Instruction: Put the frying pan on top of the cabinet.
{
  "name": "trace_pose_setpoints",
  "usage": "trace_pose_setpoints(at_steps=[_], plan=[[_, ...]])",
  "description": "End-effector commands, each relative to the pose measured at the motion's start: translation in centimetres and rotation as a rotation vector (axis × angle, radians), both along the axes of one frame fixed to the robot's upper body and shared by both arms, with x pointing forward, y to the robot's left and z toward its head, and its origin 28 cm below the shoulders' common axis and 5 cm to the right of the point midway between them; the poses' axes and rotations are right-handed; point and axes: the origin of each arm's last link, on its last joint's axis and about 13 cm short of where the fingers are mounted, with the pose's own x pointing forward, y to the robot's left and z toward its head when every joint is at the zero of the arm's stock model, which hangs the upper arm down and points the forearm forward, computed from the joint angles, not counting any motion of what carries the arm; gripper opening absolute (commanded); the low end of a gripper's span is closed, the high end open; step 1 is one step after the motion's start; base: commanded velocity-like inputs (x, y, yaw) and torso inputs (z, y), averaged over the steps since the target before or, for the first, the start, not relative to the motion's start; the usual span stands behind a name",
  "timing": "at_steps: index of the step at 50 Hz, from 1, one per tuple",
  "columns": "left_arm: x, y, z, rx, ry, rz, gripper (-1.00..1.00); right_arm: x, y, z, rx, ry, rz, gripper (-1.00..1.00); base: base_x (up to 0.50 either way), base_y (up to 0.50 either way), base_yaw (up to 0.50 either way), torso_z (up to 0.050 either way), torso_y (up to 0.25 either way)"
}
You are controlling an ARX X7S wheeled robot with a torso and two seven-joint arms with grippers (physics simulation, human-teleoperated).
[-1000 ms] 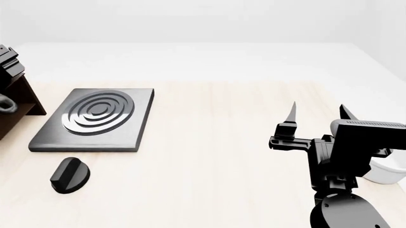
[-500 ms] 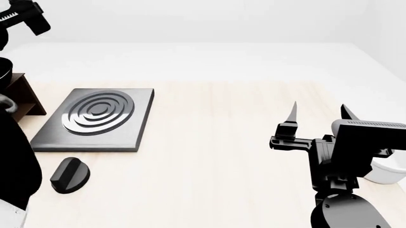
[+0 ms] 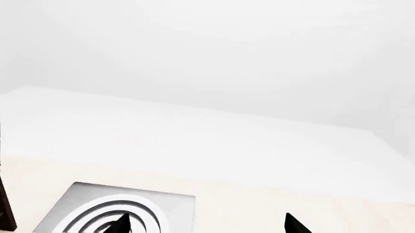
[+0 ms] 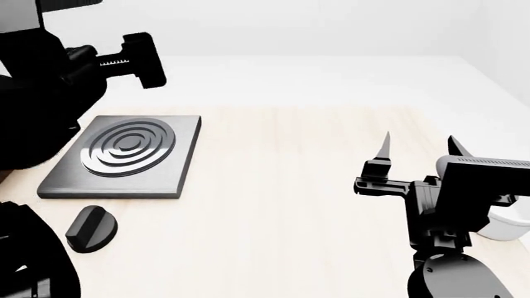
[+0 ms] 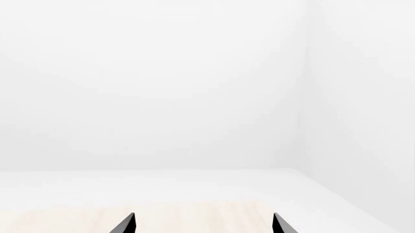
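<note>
One square grey hotplate (image 4: 124,155) with concentric rings is lying on the pale wooden table (image 4: 273,186), at the left. One black knob-like piece (image 4: 91,228) is sitting just nearer than it. One white rounded object (image 4: 505,225) is showing at the right edge, partly hidden. Two robot arms are showing: the left arm (image 4: 49,81) at the far left and the right arm (image 4: 447,205) at the near right.

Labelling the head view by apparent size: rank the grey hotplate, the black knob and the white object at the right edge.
1. Hotplate, clearly largest.
2. and 3. Knob and white object: unsure, since the right arm hides much of the latter.
</note>
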Motion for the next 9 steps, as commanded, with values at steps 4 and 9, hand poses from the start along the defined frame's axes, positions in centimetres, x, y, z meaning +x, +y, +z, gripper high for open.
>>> trace_pose_setpoints(at_steps=[4, 9], plan=[[-2.9, -3.2, -5.2, 0.045, -0.016, -0.198, 1.0, -0.1, 0.0, 0.1, -0.004, -0.005, 0.0, 1.0, 0.0, 0.0, 0.0, 0.0, 0.0], [-4.1, -3.7, -7.9, 0.049, -0.073, -0.218, 1.0, -0.2, 0.1, 0.1, -0.009, -0.009, 0.004, 1.0, 0.0, 0.0, 0.0, 0.0, 0.0]])
